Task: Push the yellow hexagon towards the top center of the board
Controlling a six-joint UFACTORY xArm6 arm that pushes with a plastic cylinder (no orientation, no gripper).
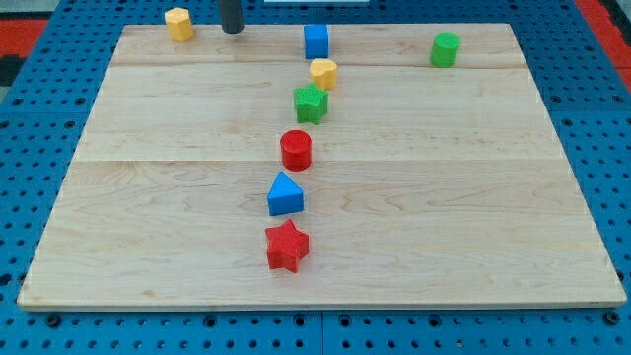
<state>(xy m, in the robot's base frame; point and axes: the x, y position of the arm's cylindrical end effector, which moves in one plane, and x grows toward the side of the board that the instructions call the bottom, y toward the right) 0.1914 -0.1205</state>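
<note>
Pale wooden board (148, 197) lies on a blue pegboard table (30, 325), seen from above and slightly in front. My tip (232, 31), the lower end of a dark rod, touches the board at the view's top edge, left of centre. The rod has no pincer, so nothing opens or closes and nothing is held.

A yellow hexagon (178, 23) sits near the board's top left corner, to the left of my tip and apart from it. A second yellow block (323, 73), rounder in look, its exact shape hard to tell, sits near the top centre.

A loose column of blocks runs down the middle of the board. At the top is a blue cube (315, 40), to the right of my tip. Just below it is the second yellow block, and just below and left of that a green star (310, 103), nearly touching. Farther down come a red cylinder (296, 150), then a blue triangle (285, 194), then a red star (287, 247) nearest the view's bottom.

A green cylinder (445, 48) stands alone near the top right corner, well apart from the others.
</note>
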